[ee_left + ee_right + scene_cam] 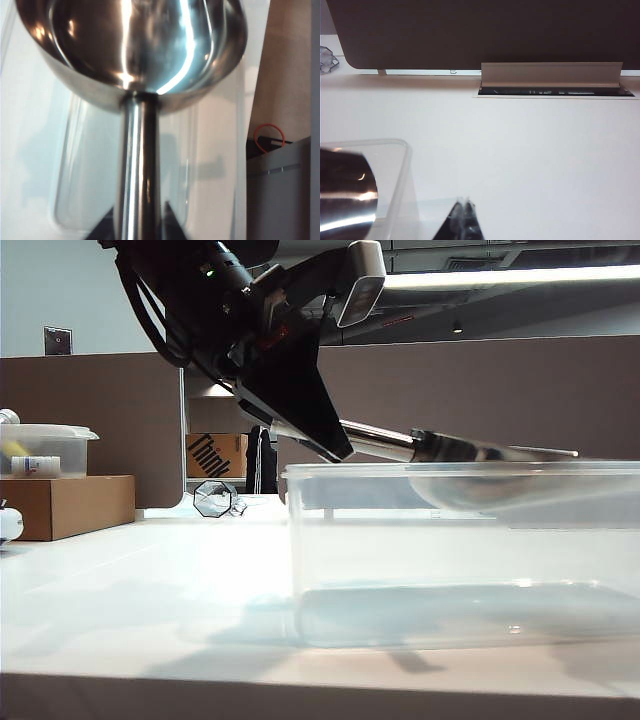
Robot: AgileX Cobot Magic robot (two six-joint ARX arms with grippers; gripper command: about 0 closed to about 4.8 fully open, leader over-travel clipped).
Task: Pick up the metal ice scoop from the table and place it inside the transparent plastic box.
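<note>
The left gripper (137, 227) is opening its jaws around the handle of the metal ice scoop (142, 50) — its bowl is hanging level over the transparent plastic box (460, 550), near the surface's (150, 590) front edge. The right gripper (464, 220) — jaws closed, empty — is hovering beside the box.

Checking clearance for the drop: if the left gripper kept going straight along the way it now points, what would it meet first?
Likely the transparent plastic box: the left gripper, its jaws opening around the metal ice scoop's handle, slants down over the rim toward the box's inside. Depth is unclear.
</note>
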